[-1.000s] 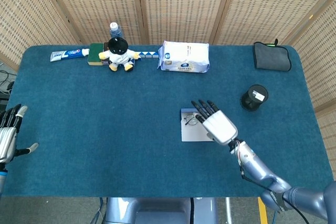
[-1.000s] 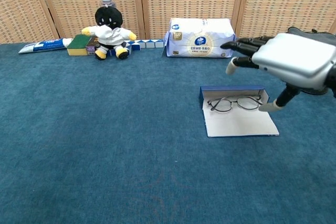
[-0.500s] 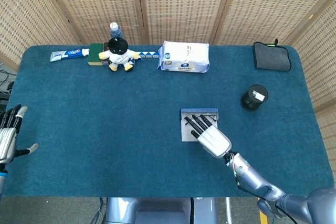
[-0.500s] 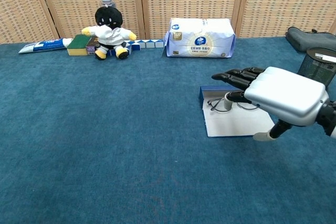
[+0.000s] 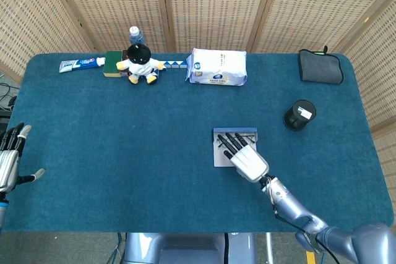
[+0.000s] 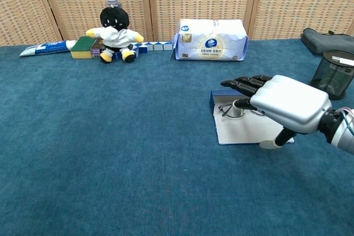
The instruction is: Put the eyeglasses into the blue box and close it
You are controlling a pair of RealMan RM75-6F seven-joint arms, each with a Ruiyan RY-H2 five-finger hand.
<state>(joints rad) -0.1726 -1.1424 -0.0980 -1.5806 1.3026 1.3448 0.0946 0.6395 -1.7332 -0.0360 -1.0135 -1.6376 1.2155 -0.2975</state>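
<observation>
The blue box lies open at the middle right of the table, its white lid flat on the cloth toward me. The eyeglasses rest in the box, partly covered. My right hand hovers palm down just over the box and lid. Its dark fingers stretch out above the glasses and hold nothing. The thumb points down by the lid's near edge. My left hand shows only in the head view, at the table's far left edge, fingers spread and empty.
A tissue pack and a plush toy stand along the back edge, with a toothpaste tube at the back left. A black mesh cup sits right of the box, and a dark pouch lies at the back right.
My right hand has pulled back toward me and dropped lower, from above and right of the box to just over the glasses and lid. The left hand has not moved.
</observation>
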